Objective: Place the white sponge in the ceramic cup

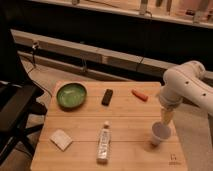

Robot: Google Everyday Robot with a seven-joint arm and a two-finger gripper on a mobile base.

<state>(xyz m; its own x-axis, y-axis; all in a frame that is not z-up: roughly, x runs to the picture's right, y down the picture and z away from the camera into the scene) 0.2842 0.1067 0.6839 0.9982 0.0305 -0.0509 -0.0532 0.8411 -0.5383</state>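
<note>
White sponge point(61, 139): small off-white pad, squarish and set slightly askew, with no marked long axis; lies flat at about 8 o'clock on the wooden table point(80, 120), near the front-left corner and untouched. Ceramic cup point(160, 134): pale, round, upright, at about 4 o'clock on the table, well apart from the sponge. Gripper point(164, 120): single unit on the white arm point(185, 82), hanging directly over the cup and close to its rim; whether it is open or closed cannot be told, and nothing is seen carried in it. Governing relation: the sponge lies toward 9 o'clock from the gripper, across nearly the full table width. Intervening item: white tube-like bottle point(103, 142), lying flat at 6 o'clock, long axis 12-to-6, across the direct line; a low sweep would likely strike it. Other items, off that line: green bowl point(71, 95) at 10 o'clock; black rectangular object point(107, 96) at 12; orange object point(140, 94) at 1. Black chair point(15, 115) beside the table, beyond 9 o'clock.
</note>
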